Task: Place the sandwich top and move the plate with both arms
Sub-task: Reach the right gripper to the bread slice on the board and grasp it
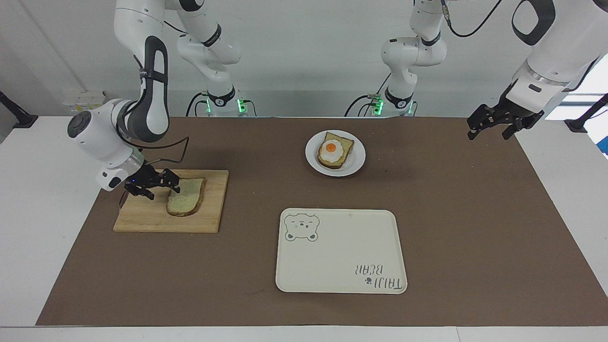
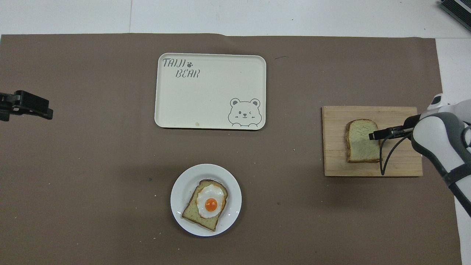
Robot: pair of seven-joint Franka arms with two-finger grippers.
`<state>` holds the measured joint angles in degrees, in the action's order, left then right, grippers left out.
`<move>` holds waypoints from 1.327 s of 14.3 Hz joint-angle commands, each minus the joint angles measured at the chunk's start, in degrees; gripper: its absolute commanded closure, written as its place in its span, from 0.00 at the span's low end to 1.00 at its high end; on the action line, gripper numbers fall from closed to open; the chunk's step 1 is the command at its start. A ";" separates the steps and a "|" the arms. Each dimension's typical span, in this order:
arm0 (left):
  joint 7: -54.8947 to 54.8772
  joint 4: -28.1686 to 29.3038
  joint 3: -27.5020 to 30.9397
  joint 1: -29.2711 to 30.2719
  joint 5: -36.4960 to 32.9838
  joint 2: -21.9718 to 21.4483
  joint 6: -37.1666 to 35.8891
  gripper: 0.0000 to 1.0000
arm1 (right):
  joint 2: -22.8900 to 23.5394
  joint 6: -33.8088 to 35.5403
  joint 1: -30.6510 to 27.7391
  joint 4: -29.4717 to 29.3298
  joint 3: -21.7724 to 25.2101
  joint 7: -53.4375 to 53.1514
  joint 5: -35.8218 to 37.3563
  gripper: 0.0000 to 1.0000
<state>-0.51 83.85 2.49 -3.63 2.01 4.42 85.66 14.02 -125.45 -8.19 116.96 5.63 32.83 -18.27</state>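
We are hovering our right gripper [image 1: 160,186], jaws spread, at the sandwich top's [image 1: 186,196] edge; our left gripper [image 1: 494,124], spread, is waiting.

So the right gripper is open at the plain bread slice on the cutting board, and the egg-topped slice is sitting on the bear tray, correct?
Not quite. The egg-topped slice sits on the round white plate, not the bear tray, which carries nothing, as the overhead view shows. The rest holds: the right gripper is open at the plain bread slice on the cutting board.

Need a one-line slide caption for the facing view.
Open right gripper at the plain bread slice on the cutting board; left gripper waits open; egg toast on plate.
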 commanded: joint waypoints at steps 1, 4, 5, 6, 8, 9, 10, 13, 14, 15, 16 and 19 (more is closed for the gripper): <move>-0.64 1.67 -0.11 0.37 0.10 -1.60 -0.23 0.00 | -0.48 -1.12 -0.95 1.86 -0.53 2.33 -1.95 0.00; -0.64 1.67 -0.11 0.37 0.10 -1.60 -0.23 0.00 | -0.57 -1.20 -0.77 2.39 -0.53 2.33 -1.95 0.16; -0.64 1.67 -0.11 0.37 0.19 -1.60 -0.23 0.00 | -0.66 -1.20 -0.77 2.65 -0.53 2.33 -1.95 0.23; -0.64 1.67 -0.11 0.37 0.10 -1.60 -0.23 0.00 | -0.75 -1.20 -0.77 2.83 -0.53 2.33 -1.95 0.32; -0.64 1.67 -0.11 0.37 0.19 -1.60 -0.23 0.00 | -0.66 -1.12 -0.69 2.83 -0.53 2.07 -1.95 0.77; -0.64 1.67 -0.11 0.37 0.19 -1.60 -0.23 0.00 | -0.66 -1.12 -0.60 2.83 -0.53 1.89 -1.95 0.98; -0.64 1.67 -0.11 0.37 0.10 -1.60 -0.23 0.00 | -0.66 -1.12 -0.60 2.74 -0.53 1.28 -1.95 1.00; -0.64 1.67 -0.11 0.37 0.19 -1.60 -0.23 0.00 | -0.57 -1.20 -0.34 2.74 -0.44 -0.22 -1.95 1.00; -0.64 1.67 -0.11 0.37 0.10 -1.60 -0.23 0.00 | -0.57 -1.29 -0.25 2.74 -0.44 -0.31 -1.86 1.00; -0.64 1.67 -0.11 0.37 0.10 -1.60 -0.23 0.00 | -0.48 -1.29 -0.25 2.74 -0.44 -0.31 -1.95 1.00; -0.64 1.67 -0.11 0.37 0.10 -1.60 -0.23 0.00 | -0.48 -1.29 -0.25 2.66 -0.44 -0.40 -1.86 1.00; -0.64 1.67 -0.11 0.37 0.19 -1.60 -0.23 0.00 | -0.48 -1.20 -0.25 2.48 -0.44 -0.40 -1.86 1.00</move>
<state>-0.51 83.85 2.48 -3.61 2.01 4.41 85.66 13.72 -125.49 -8.21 118.48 5.61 32.83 -18.99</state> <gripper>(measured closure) 0.000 0.907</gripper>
